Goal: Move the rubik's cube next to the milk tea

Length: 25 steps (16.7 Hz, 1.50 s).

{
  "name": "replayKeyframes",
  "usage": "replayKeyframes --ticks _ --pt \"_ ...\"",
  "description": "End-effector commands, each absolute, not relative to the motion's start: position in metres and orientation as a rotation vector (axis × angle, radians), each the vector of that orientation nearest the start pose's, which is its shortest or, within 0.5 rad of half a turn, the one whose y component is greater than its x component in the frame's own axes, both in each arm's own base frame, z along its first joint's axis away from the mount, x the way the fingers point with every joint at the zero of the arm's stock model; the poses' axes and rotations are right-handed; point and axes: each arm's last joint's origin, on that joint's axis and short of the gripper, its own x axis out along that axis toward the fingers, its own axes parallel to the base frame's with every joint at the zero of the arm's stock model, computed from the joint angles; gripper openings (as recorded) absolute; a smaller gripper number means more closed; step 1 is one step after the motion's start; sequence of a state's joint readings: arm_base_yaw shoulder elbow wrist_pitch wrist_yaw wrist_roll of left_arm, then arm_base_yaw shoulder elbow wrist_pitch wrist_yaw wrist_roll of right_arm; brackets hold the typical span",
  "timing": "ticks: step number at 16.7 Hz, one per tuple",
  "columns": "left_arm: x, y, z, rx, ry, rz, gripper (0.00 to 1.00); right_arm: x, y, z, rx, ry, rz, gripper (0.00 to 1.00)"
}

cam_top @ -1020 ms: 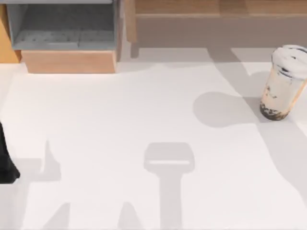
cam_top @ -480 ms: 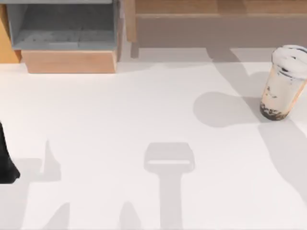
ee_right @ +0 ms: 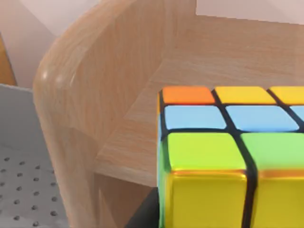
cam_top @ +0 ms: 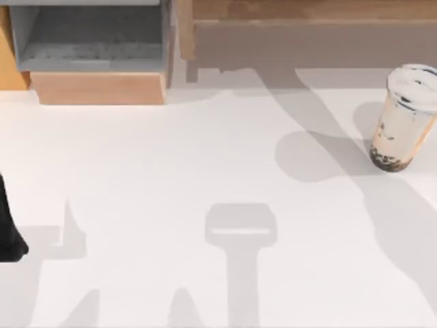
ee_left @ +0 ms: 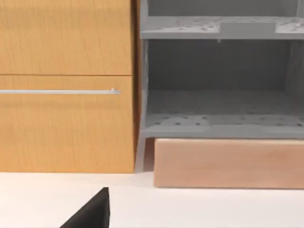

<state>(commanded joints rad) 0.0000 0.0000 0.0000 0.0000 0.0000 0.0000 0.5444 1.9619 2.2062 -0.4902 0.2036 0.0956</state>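
Close up in the right wrist view: the rubik's cube (ee_right: 223,156), orange, yellow, blue and green squares, against a rounded wooden shelf wall (ee_right: 99,95). Cannot tell either gripper's state. Far right on the white table (cam_top: 171,171): the milk tea (cam_top: 403,116), upright. Parked at the left edge: the left arm (cam_top: 8,229).

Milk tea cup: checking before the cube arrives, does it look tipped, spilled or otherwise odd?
Nothing stands out. The milk tea stands upright at the table's right side, lid on, no spill around it. The rubik's cube sits close to the right wrist camera, by a wooden shelf.
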Motion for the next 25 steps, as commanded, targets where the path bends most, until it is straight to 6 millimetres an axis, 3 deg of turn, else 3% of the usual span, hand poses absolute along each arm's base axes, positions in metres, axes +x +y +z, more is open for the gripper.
replayKeyframes --ticks 3,7,11,14,16,25 --pt "0.106 -0.001 0.160 0.000 0.000 0.000 1.00 0.377 0.253 0.408 -0.014 0.505 0.411 0.00" --pt "0.106 -0.001 0.160 0.000 0.000 0.000 1.00 0.398 0.262 0.329 -0.023 0.947 0.341 0.00" --pt "0.106 -0.001 0.160 0.000 0.000 0.000 1.00 0.427 0.242 0.240 -0.014 1.343 0.151 0.00" --pt "0.106 -0.001 0.160 0.000 0.000 0.000 1.00 0.440 0.220 0.194 -0.002 1.530 0.025 0.00" --pt "0.106 -0.001 0.160 0.000 0.000 0.000 1.00 0.442 0.214 0.184 0.003 1.568 -0.005 0.00" --pt "0.106 -0.001 0.160 0.000 0.000 0.000 1.00 0.441 0.217 0.188 0.007 1.549 0.016 0.00"
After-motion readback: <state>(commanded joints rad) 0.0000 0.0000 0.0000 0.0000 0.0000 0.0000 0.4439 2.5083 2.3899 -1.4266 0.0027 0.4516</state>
